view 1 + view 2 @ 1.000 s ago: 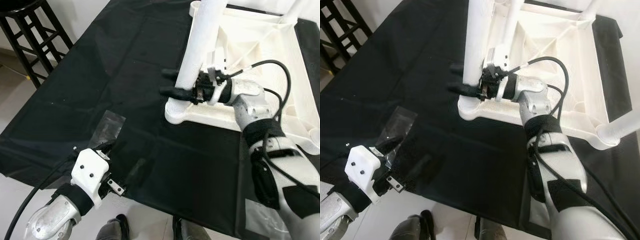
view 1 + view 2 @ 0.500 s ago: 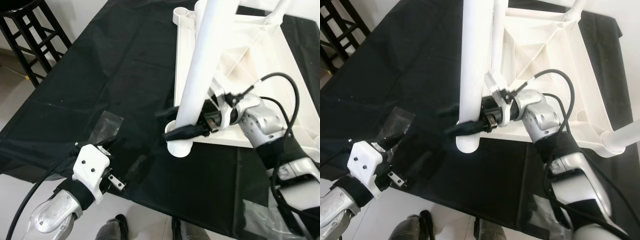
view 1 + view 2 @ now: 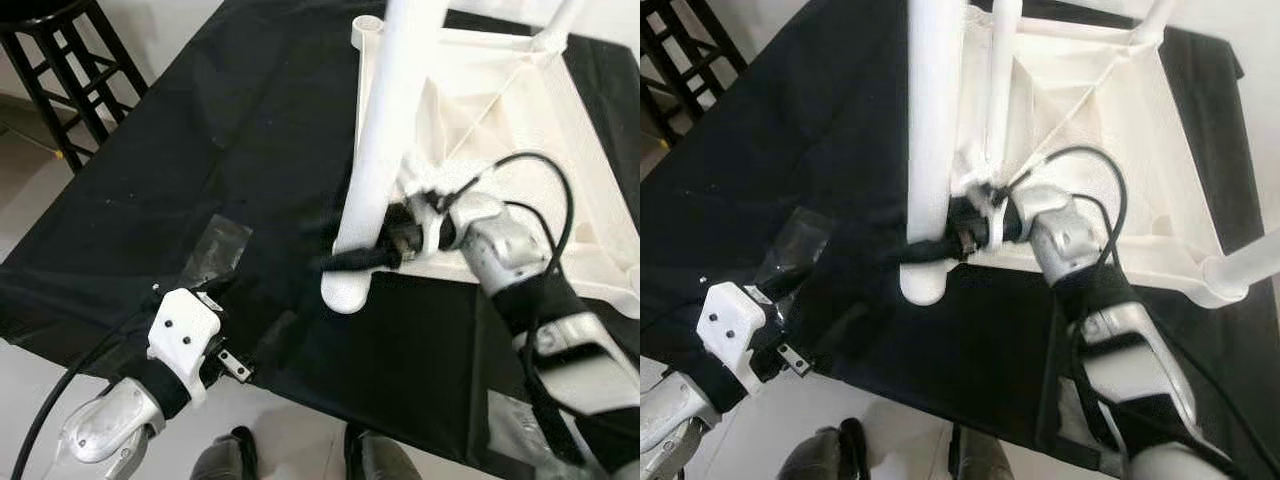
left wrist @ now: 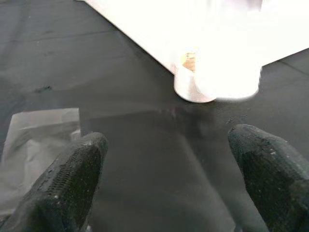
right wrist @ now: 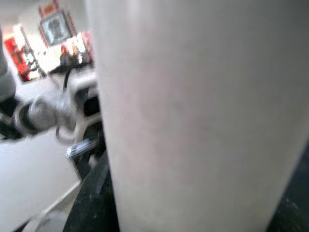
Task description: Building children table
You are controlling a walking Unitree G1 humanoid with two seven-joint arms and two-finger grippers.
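Now | right tool (image 3: 350,250) clamped on table leg (image 3: 375,130) | left tool (image 4: 169,179) apart near plastic bag (image 3: 215,250)

- Upper end of the white table leg (image 3: 385,130) cut off at 12 o'clock in both eye views.
- Far finger of the right pincer (image 3: 362,252) hidden behind that leg; grip not readable.
- Black stool (image 3: 70,70) at 10 o'clock cropped by the edge.
- Right wrist view blurred, leg surface only a pale mass.
- Shoes (image 3: 225,462) at 6 o'clock cropped.

Bare black cloth (image 3: 200,150) left of table leg (image 3: 375,150)
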